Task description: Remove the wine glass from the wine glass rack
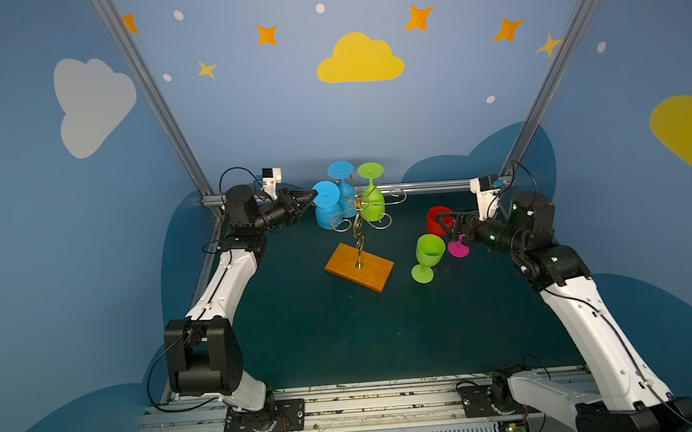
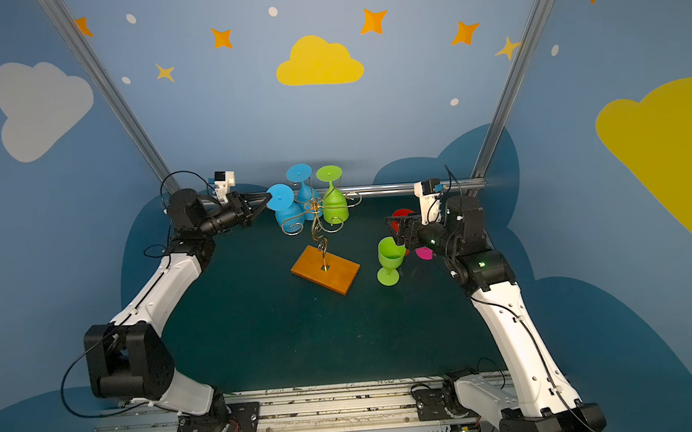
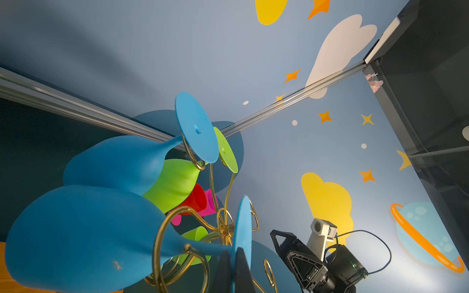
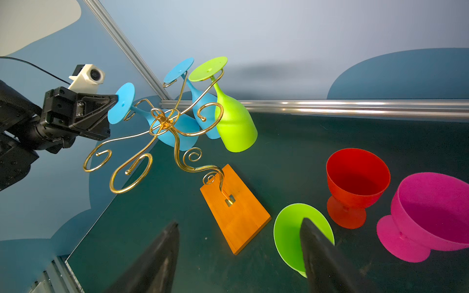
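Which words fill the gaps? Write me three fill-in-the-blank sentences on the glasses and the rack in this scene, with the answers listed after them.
1. The number of glasses hanging upside down on the wine glass rack is ____.
2. The left gripper is shut on the foot of a hanging glass whose colour is ____.
3. Upright on the table beside the red glass and the green glass stands a glass whose colour is ____.

Missing words: three; blue; pink
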`<move>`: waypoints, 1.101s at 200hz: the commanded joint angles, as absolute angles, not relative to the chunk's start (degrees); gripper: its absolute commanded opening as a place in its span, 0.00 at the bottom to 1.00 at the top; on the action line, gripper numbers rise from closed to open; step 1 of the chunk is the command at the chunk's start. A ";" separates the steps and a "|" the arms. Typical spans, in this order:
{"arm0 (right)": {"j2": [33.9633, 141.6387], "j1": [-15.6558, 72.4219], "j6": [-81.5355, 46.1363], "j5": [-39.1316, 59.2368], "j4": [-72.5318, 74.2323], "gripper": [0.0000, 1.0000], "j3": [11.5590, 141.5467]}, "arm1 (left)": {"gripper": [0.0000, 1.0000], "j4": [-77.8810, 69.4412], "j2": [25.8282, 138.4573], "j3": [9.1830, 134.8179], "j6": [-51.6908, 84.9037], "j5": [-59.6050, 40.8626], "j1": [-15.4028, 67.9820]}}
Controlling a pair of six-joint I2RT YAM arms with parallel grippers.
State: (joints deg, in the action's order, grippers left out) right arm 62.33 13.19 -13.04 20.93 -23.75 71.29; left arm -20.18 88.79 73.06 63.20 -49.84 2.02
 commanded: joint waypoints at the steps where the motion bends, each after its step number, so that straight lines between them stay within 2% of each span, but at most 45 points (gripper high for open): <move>1: 61.36 12.96 -12.71 21.26 -22.69 0.74 70.88 | 0.04 -19.91 86.14 71.87 61.37 -51.67 2.24; 91: 60.87 12.97 -12.56 20.99 -22.88 0.74 71.00 | 0.03 -13.87 77.92 64.72 56.59 -51.54 -0.05; 122: 60.86 12.96 -12.47 20.96 -22.76 0.74 71.03 | 0.04 -11.06 73.00 60.66 54.64 -51.08 -3.82; 151: 60.81 12.94 -12.25 21.09 -22.50 0.74 71.44 | 0.04 -10.21 68.20 58.33 54.48 -49.46 -11.57; 185: 60.91 12.93 -11.95 21.29 -22.33 0.74 72.03 | 0.03 -16.91 66.89 61.14 61.16 -50.62 -20.21; 220: 60.90 12.91 -11.31 21.70 -20.68 0.74 72.92 | 0.04 -20.02 70.68 70.38 64.60 -51.24 -21.12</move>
State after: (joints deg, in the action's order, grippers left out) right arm 61.98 13.15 -12.56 20.95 -23.31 71.29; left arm -13.39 68.90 64.34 60.69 -49.82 -21.32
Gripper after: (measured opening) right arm 0.741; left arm 0.050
